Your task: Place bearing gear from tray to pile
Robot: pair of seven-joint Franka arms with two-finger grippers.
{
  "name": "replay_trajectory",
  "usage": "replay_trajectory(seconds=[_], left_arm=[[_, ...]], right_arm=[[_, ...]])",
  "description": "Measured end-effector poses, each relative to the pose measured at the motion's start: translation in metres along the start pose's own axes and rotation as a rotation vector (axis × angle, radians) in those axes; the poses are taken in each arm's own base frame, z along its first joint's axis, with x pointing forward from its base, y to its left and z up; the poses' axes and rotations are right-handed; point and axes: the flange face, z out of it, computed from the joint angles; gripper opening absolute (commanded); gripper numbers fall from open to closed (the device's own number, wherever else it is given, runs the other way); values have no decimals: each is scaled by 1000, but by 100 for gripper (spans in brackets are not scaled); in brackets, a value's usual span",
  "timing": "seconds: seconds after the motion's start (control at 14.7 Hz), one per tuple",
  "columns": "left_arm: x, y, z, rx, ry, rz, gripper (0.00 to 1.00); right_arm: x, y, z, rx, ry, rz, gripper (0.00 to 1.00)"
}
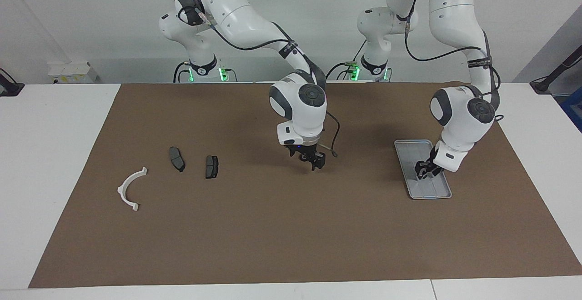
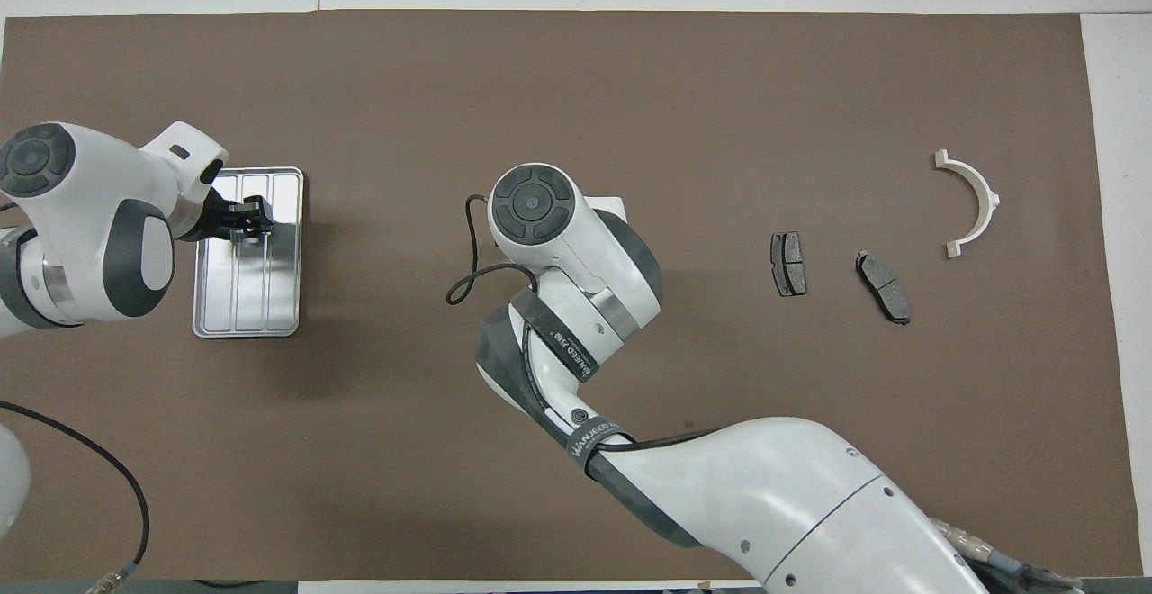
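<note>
Fingers (image 1: 424, 171) low in tray (image 1: 411, 146) — gear hidden.

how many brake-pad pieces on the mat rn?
2. One dark pad lies beside the white half-ring bracket; the other pad is next to it, toward the mat's middle. Both are apart, untouched, and none looks hidden.

open mat between tray (image 1: 411, 144) and pile (image 1: 177, 159), right end effector (image 1: 313, 160) hanging over it
</note>
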Motion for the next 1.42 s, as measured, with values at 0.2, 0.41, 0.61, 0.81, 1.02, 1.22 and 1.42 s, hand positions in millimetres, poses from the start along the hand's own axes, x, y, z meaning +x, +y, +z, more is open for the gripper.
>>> replay_trajectory(seconds=[0.2, 0.41, 0.61, 0.81, 1.02, 1.22, 1.42], left_arm=[[-1, 0, 1, -1, 10, 0, 58], [-1, 0, 0, -2, 13, 0, 57], [-1, 0, 0, -3, 15, -2, 55], [-1, 0, 0, -4, 16, -2, 47], [-1, 1, -1, -5, 18, -2, 46], [-1, 1, -1, -5, 19, -2, 46], [-1, 1, -1, -5, 19, -2, 46]], right_arm=[[-8, -1, 2, -4, -2, -11, 100], [-23, -2, 9, -11, -9, -32, 100], [-31, 3, 24, -15, -13, -42, 100], [-34, 10, 36, 3, -11, -46, 100], [-35, 15, 35, -1, -11, -48, 89], [-33, 16, 32, 2, -10, -46, 73], [-32, 16, 28, 7, -8, -44, 58]])
